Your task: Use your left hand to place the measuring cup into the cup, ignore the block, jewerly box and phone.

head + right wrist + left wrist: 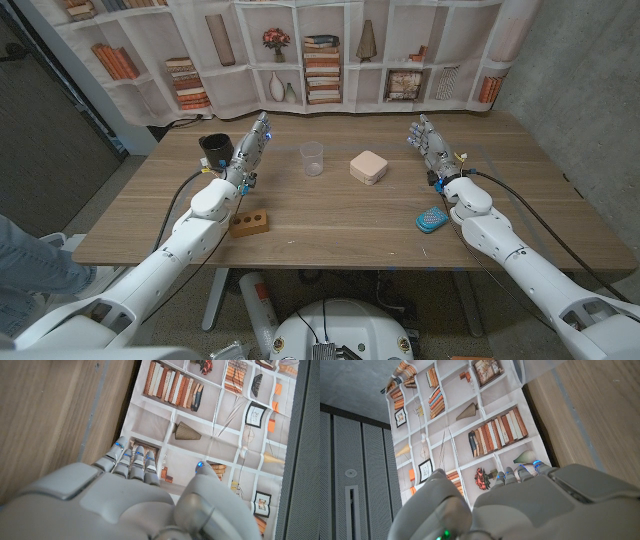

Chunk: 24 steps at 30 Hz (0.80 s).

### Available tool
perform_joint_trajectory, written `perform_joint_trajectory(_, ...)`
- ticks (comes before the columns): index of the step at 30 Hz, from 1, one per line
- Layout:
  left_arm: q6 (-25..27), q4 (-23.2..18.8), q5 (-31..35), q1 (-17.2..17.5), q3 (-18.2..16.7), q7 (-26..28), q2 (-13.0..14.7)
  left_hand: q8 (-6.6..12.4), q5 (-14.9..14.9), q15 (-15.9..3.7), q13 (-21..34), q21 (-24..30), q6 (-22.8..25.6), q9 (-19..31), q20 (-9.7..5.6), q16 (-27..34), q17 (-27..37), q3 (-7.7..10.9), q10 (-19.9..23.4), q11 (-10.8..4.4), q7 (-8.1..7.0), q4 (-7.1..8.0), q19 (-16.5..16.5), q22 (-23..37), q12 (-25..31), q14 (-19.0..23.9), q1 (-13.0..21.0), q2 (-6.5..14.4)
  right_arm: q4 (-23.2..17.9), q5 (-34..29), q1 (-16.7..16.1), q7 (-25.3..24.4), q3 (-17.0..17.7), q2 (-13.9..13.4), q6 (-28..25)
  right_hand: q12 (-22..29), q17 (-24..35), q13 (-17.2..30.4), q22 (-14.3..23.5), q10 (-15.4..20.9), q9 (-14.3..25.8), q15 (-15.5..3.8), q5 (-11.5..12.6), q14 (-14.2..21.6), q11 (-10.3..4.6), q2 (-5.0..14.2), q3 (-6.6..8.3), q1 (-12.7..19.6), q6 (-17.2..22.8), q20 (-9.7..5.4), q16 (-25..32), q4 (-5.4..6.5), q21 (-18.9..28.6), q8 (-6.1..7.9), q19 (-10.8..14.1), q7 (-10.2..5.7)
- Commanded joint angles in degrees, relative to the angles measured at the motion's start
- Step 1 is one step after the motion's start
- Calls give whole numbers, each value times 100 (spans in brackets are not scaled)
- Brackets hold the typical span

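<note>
Head view shows the left hand (pixel 248 150) with fingers apart, seemingly empty, between the black cup (pixel 214 148) and the clear measuring cup (pixel 312 158) standing on the table (pixel 330 215).

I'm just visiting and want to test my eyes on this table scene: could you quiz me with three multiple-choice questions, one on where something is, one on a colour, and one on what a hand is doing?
1. Where is the black measuring cup?
A. at the far edge, beside the left hand
B. inside the clear cup
C. on the wooden block

2. What colour is the phone?
A. red
B. blue-teal
C. black

3. What is the left hand holding?
A. the jewelry box
B. the clear cup
C. nothing

Answers: 1 A, it stands at the table's far left, apart from the clear cup. 2 B, it lies blue-teal near the right arm. 3 C, its fingers are spread and empty.
</note>
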Motion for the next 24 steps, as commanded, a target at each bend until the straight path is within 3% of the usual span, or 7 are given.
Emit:
perform_joint_trajectory(1, -465, 235, 155, -25, 9, -129, -31, 5, 45, -18, 11, 23, 8, 17, 34, 2, 14, 20, 33, -12, -37, -65, -213, 15, 32, 40, 90, 1, -67, -23, 7, -81, -8, 8, -38, 20, 29, 34, 33, 47, 24, -4, 23, 56, 25, 25, 15, 58, 46, -139, -1, -24, -12, -2, 41, 17)
perform_joint_trajectory(9, -735, 411, 198, -42, -15, -176, -72, 36, 74, -59, 12, 49, 159, 16, 39, 25, 15, 17, 162, -34, -59, -118, -110, 16, 55, 181, 183, -3, -39, -5, 3, -61, -12, 26, -29, 22, 29, 35, 34, 64, 25, -4, 19, 63, 22, 37, 16, 63, 61, -139, -3, -31, -32, -1, 58, 6)
perform_joint_trajectory(24, -618, 352, 383, -126, 20, -78, 31, 29, 106, -56, 13, 54, 212, 16, 74, 15, 15, 24, 219, -51, -63, -171, -53, 16, 50, 237, 282, 7, -48, 1, 0, -104, -1, 33, -51, 23, 30, 36, 36, 87, 25, -5, 12, 81, 13, 49, 12, 66, 87, -133, -5, -42, -65, 1, 82, 0)
